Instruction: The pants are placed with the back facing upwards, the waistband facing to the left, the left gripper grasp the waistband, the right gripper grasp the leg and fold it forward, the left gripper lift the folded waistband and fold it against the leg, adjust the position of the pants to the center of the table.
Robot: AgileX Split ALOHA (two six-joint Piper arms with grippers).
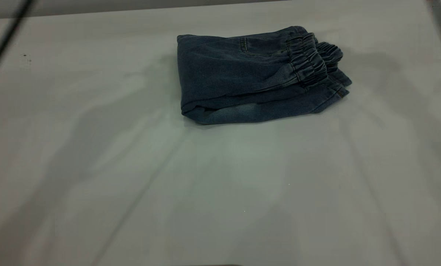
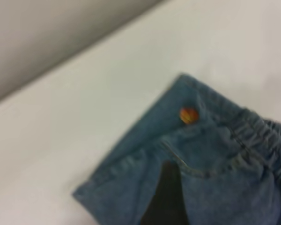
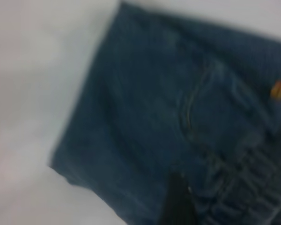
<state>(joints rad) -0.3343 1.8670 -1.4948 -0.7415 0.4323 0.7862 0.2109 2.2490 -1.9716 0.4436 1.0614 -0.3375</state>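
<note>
Seen from the exterior camera, the table (image 1: 95, 166) carried a thin dark cable (image 1: 4, 40) crossing its corner at about ten o'clock. The pants (image 1: 242, 77) lay as a folded blue denim bundle toward one o'clock of the tabletop's middle, flat on the surface and touched by nothing visible from that side. The bundle's fold edge faced nine o'clock, while the gathered waistband (image 1: 309, 61) lay on top at its three o'clock end, with a stitched hem showing beneath it. In the left wrist view, the left gripper (image 2: 166, 199) appeared only as one dark tapered finger (image 2: 167, 187) over the denim near a pocket seam (image 2: 192, 168); whether the claw was spread or closed could not be told. A small orange-red mark (image 2: 188, 115) sat near the cloth's edge. In the right wrist view, the right gripper (image 3: 178, 201) likewise showed a single dark finger tip over the denim beside the ruffled band, its state again not discernible.
</note>
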